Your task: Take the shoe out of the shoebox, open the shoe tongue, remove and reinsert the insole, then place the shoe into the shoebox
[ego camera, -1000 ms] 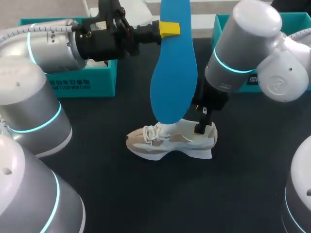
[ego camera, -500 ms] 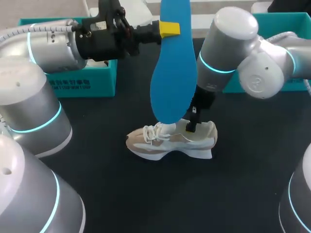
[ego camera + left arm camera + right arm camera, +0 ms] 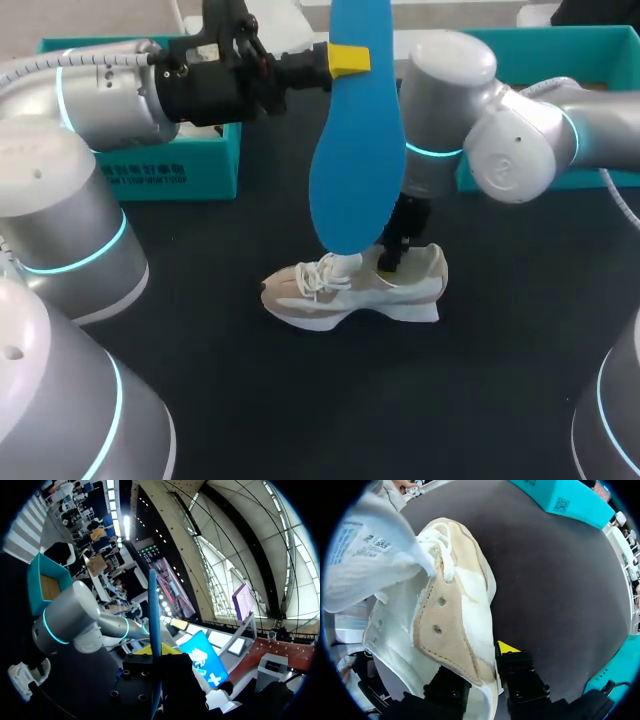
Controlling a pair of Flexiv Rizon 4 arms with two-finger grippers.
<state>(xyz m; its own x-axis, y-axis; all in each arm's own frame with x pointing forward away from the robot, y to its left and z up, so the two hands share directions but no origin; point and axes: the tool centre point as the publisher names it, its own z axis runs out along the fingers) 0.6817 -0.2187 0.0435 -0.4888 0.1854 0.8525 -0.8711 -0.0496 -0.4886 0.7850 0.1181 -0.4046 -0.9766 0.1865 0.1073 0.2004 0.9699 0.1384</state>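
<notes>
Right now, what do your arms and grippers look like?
Both the left arm and right arm are fat silver-grey cylinders with glowing cyan rings and white rounded joint caps. A grey braided cable runs along the left one. The left gripper and right gripper are black blocks with bright yellow fingertips.

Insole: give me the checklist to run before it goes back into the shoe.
1. Insole held firmly: ok, the left gripper clamps it near its upper end and it hangs upright.
2. Shoe steadied: ok, the right gripper has the heel-side wall between its fingers.
3. Shoe sole-down on the table: ok.
4. Tongue pulled open: ok, the right wrist view shows it lifted.
5. Insole's lower end lined up with the opening: cannot tell; in the head view it covers part of the tongue.
</notes>
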